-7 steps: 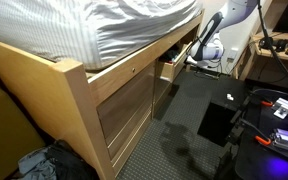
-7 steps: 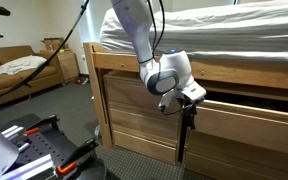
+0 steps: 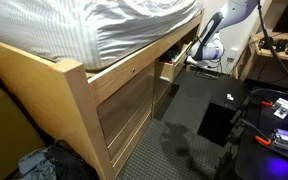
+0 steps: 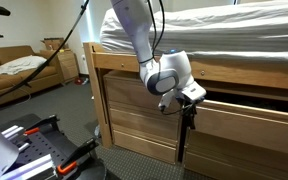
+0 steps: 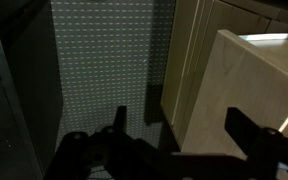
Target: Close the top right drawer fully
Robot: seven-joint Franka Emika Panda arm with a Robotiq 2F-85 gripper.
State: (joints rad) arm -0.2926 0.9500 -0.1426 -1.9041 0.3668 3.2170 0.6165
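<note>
The top right drawer (image 4: 254,118) is a pale wood box in the bed frame (image 3: 84,100), pulled out a little with a dark gap above its front. It also shows in an exterior view (image 3: 171,68), standing out from the frame. My gripper (image 4: 189,108) hangs with its fingers pointing down at the drawer's left end, close to its front. In the wrist view the gripper (image 5: 181,125) is open and empty. Its dark fingers straddle the edge of the drawer's flat front (image 5: 249,85), one over the carpet and one over the wood.
Taller wood panel fronts (image 4: 134,110) fill the frame beside and below the drawer. Grey carpet (image 5: 104,60) lies in front. A black mat (image 3: 219,115) and gear stand near the arm's base. A couch (image 4: 14,70) is at the back. A pile of cloth (image 3: 39,165) lies by the bed's corner.
</note>
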